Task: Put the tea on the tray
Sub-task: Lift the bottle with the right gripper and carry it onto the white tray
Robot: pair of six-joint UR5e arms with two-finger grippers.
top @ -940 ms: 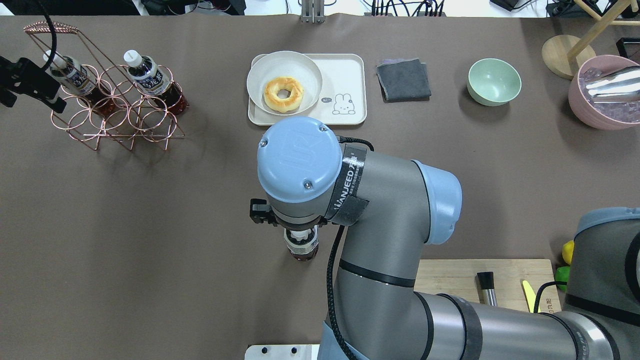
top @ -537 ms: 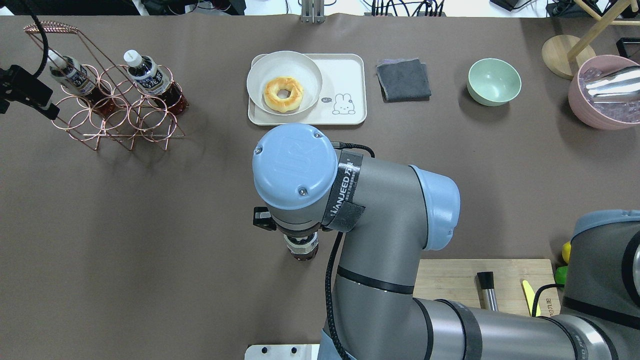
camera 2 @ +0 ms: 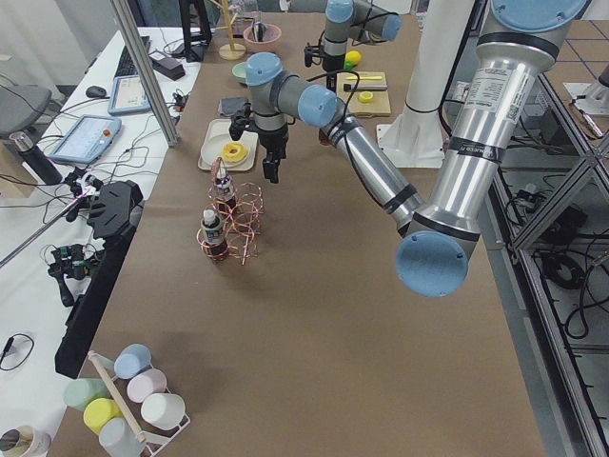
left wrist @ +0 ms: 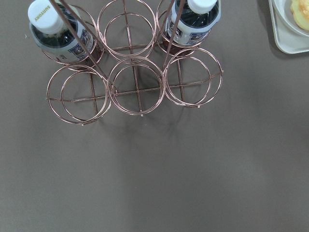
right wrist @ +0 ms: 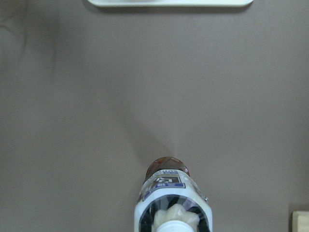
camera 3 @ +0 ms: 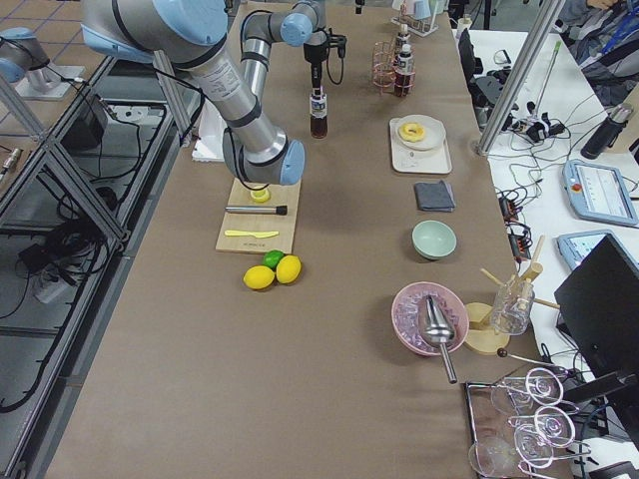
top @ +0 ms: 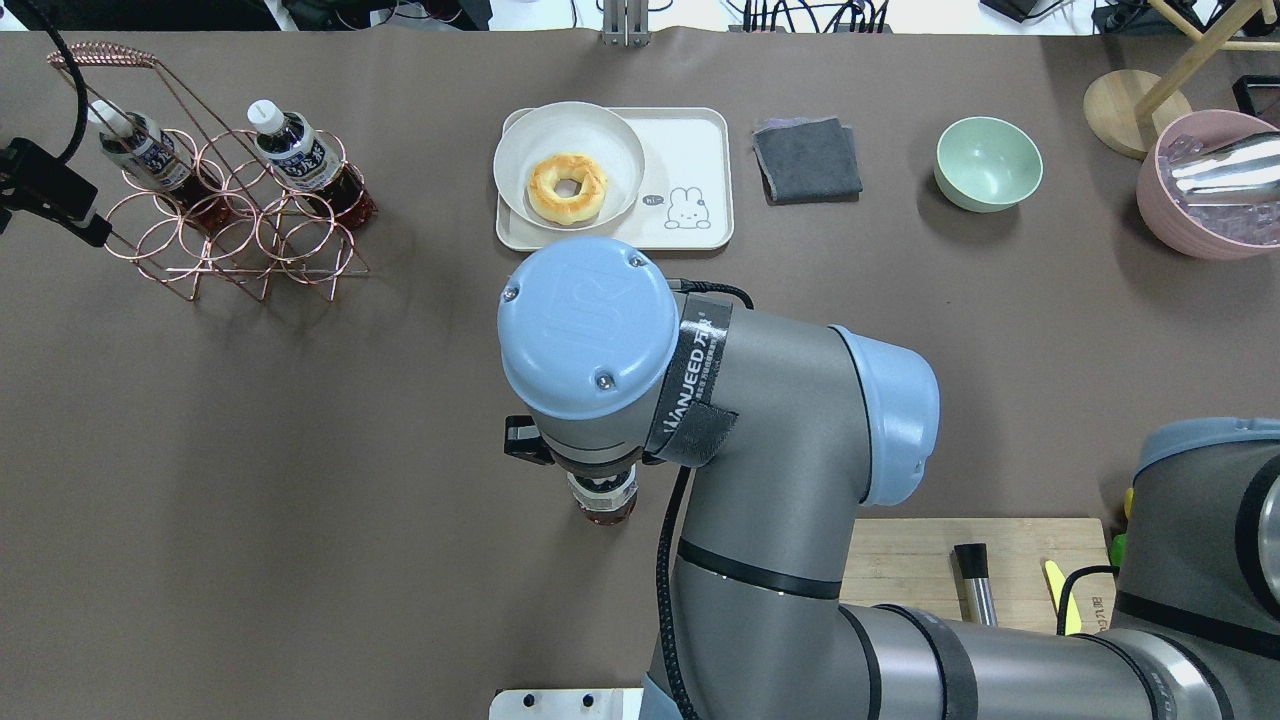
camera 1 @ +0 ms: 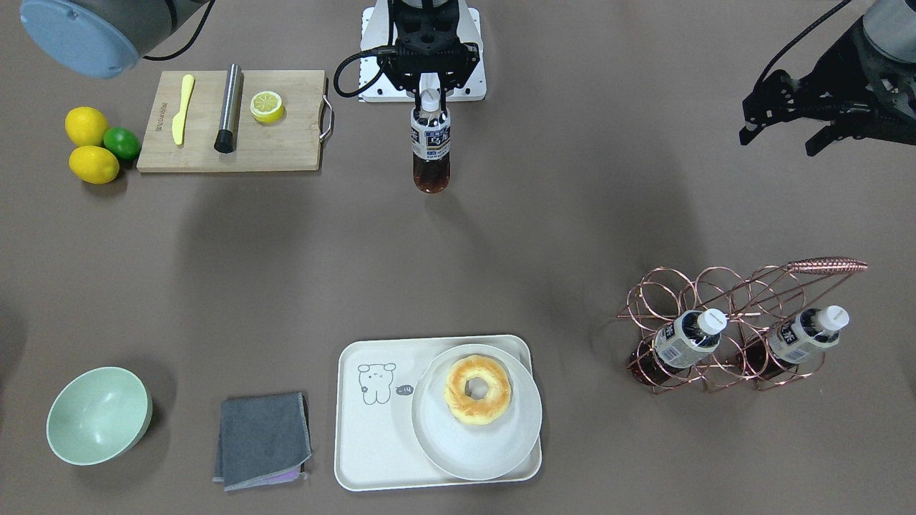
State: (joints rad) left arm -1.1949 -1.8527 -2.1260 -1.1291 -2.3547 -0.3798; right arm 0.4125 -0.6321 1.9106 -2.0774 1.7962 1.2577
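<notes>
Step in hand: transport. The right gripper (camera 1: pixel 429 84) is clamped on the neck of the tea bottle (camera 1: pixel 431 154), which stands upright close to the robot's base (whether its foot has cleared the table cannot be told). The left gripper (camera 1: pixel 783 132) hangs empty, jaws apart, near the copper wire rack (camera 1: pixel 744 286). Seen from overhead, the tray (camera 1: pixel 372 443) lies at 12 o'clock from the bottle, well apart. The next move calls for a forward carry and a set-down on the bare bear-printed side, at 3 o'clock of the plate (camera 1: pixel 458 458).
</notes>
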